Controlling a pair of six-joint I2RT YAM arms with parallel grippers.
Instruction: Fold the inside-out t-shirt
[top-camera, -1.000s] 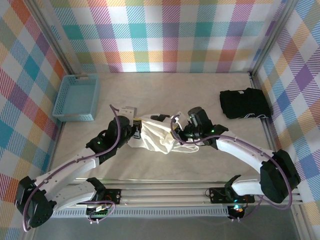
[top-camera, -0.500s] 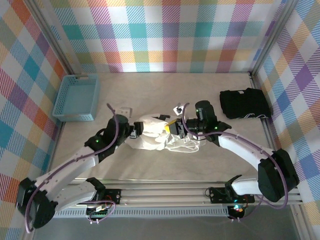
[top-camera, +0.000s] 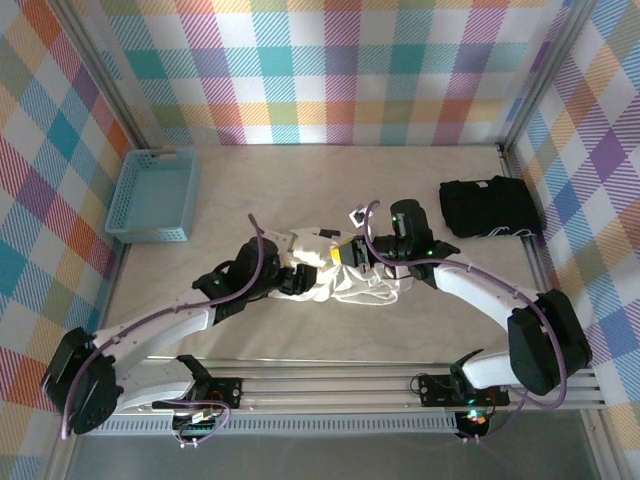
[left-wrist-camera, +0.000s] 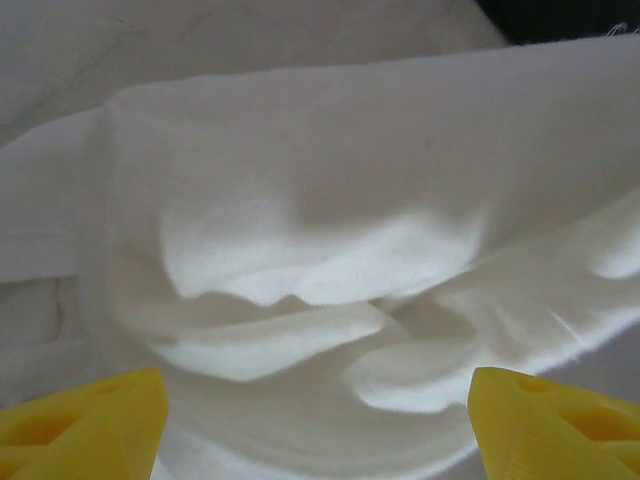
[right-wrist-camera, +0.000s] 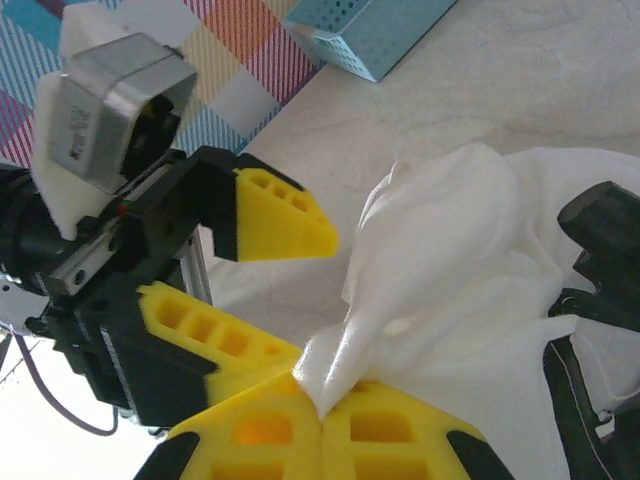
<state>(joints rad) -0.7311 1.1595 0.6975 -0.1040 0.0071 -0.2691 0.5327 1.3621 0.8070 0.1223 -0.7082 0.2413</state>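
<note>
1. Currently the inside-out t-shirt (top-camera: 335, 285) lies bunched on the worktop (top-camera: 330, 180) near its middle, between the two arms. Sleeves, collar and hems cannot be told apart in the crumple.
2. In its own wrist view, the right gripper (right-wrist-camera: 322, 425) has its yellow fingers (right-wrist-camera: 390, 430) pressed together on a pinched peak of the white cloth, which rises from between the tips.
3. From above, the right gripper (top-camera: 345, 255) sits over the shirt's middle, its yellow tips in plain view.
4. In its own wrist view, the left gripper (left-wrist-camera: 320, 430) has its fingers (left-wrist-camera: 90, 420) wide apart and holds nothing. Only the tips show, cut off at the lower corners. The shirt folds just ahead are blurred by closeness.
5. The right wrist view agrees: the left gripper (right-wrist-camera: 245, 275) stands spread just beside the cloth. Whether a tip touches the fabric cannot be told.
6. From above, the left gripper (top-camera: 297, 282) is at the shirt's left side, its fingers largely hidden under its own wrist.
7. The blue basket (top-camera: 155, 195) is at the far left, well apart from the shirt, and is cut off by the top edge in the right wrist view.
8. The black folded garment (top-camera: 490, 208) is at the far right, apart from the shirt.
</note>
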